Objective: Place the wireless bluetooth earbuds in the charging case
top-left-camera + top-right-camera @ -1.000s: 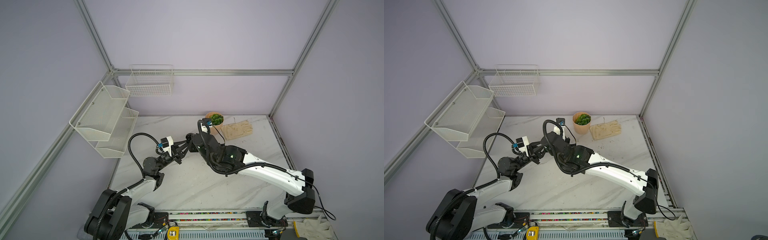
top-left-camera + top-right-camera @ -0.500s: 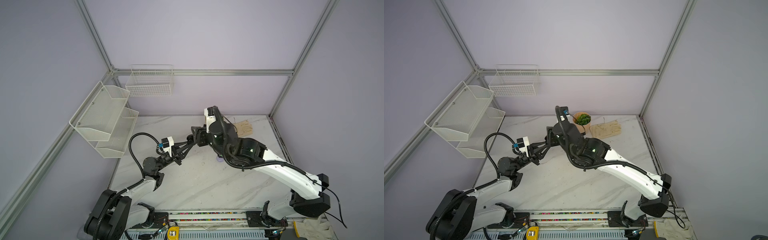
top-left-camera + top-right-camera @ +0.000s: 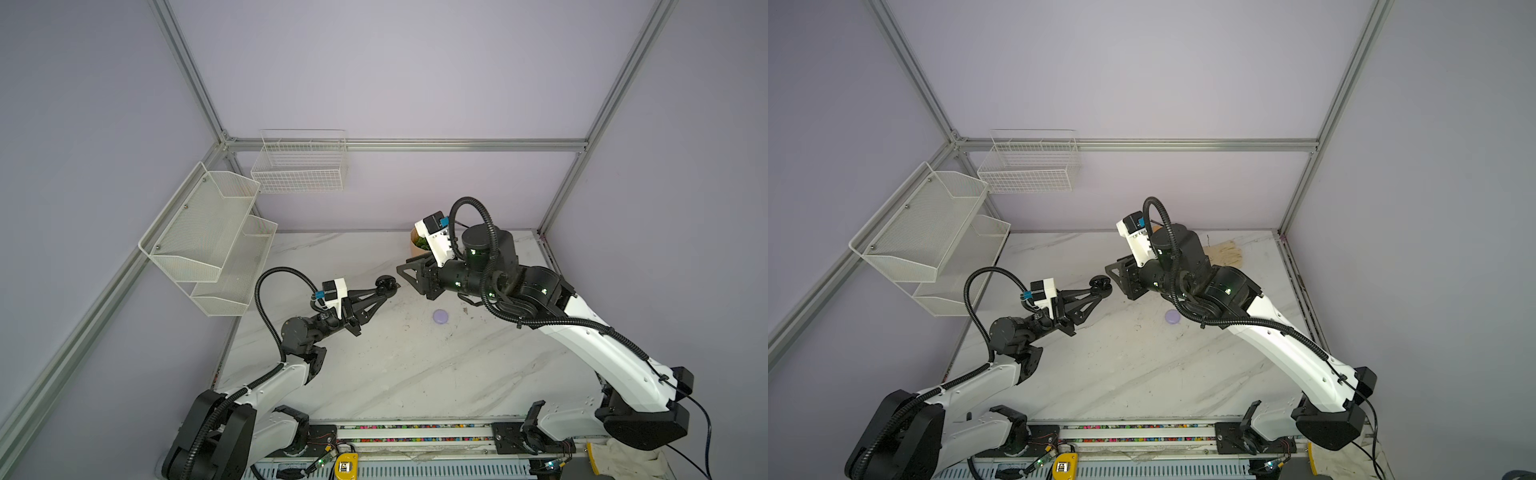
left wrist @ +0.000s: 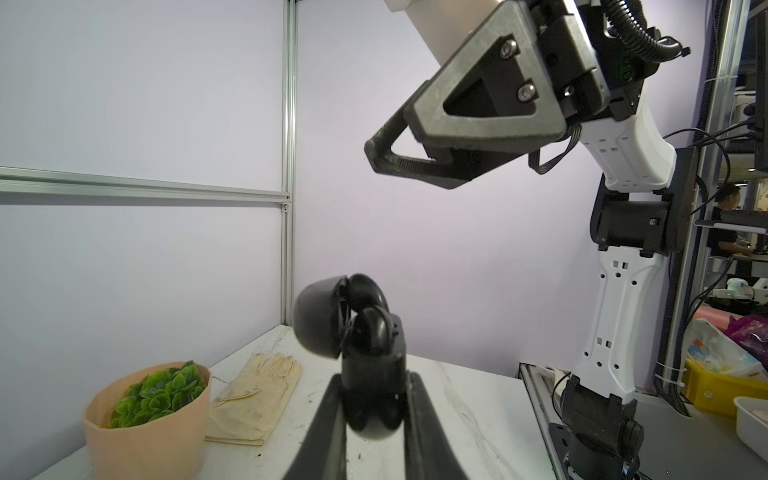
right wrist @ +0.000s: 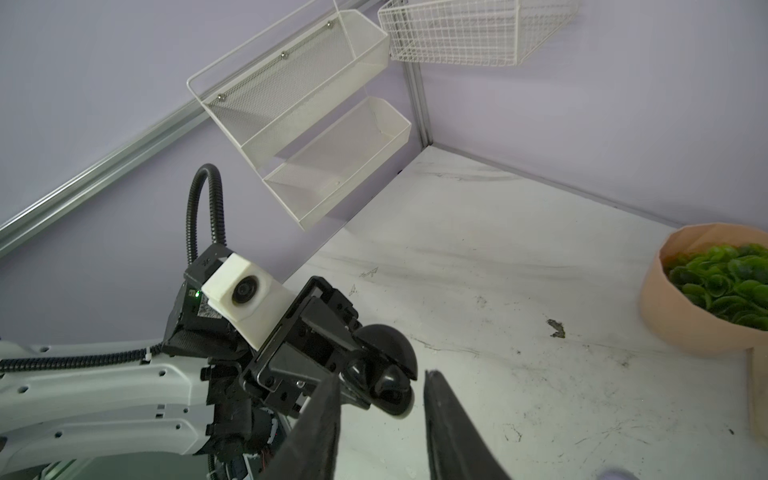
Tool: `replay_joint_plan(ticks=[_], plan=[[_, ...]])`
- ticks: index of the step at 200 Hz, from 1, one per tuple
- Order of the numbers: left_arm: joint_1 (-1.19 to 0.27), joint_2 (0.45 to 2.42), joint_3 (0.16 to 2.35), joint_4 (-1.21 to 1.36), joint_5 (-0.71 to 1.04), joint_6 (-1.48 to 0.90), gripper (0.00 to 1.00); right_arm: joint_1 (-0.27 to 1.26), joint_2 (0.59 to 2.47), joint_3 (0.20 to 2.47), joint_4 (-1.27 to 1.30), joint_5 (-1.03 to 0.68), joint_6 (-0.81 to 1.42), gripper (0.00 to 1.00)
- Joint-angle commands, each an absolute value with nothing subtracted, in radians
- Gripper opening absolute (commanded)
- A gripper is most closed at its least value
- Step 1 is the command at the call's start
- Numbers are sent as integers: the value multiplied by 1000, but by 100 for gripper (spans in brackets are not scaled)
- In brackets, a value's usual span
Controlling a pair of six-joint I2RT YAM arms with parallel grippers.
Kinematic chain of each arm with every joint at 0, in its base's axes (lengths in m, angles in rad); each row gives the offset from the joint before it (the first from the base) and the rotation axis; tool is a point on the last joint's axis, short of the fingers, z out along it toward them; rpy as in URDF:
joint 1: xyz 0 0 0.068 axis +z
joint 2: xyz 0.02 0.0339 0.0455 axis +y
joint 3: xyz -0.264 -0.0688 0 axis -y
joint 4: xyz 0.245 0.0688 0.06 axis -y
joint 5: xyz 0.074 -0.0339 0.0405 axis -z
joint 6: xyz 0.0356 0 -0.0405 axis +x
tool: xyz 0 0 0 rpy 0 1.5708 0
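Observation:
My left gripper (image 3: 390, 289) (image 4: 373, 386) is shut on the black charging case (image 3: 385, 284) (image 4: 374, 374) and holds it above the table. The case's domed lid (image 4: 316, 320) hangs open. Two black rounded earbuds (image 4: 372, 328) stand up out of the case body. My right gripper (image 3: 405, 276) (image 5: 380, 384) hovers just right of the case, apart from it, open with nothing between its fingers. A closed pale lilac round case (image 3: 440, 316) (image 3: 1172, 316) lies on the marble table, below the right arm in both top views. No lilac-white earbuds show.
A tan pot of green leaves (image 3: 417, 245) (image 5: 706, 299) and a cream glove (image 3: 1225, 253) (image 4: 257, 399) sit at the back of the table. White mesh shelves (image 3: 208, 237) hang on the left wall. A wire basket (image 3: 299, 166) hangs on the back wall.
My right gripper has drawn back to the right, off the left gripper's tip, and its arm has risen and swung right, uncovering the lilac case. The left arm has moved only slightly.

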State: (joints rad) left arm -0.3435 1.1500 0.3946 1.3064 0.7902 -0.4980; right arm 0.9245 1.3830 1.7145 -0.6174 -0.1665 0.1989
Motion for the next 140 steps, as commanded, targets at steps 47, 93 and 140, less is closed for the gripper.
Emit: replay_joint_plan(ticks=[47,93,140], plan=[[-355,1147,399,1348,785,-503,0,924,1451,1704,-621,-227,114,21],[-356,1161,403,1363,783,-509,0,924,1441,1673,-621,-209,118,14],[-356,1160,399,1366,778,-511,0,923,1430,1634,-603,-213,121,10]])
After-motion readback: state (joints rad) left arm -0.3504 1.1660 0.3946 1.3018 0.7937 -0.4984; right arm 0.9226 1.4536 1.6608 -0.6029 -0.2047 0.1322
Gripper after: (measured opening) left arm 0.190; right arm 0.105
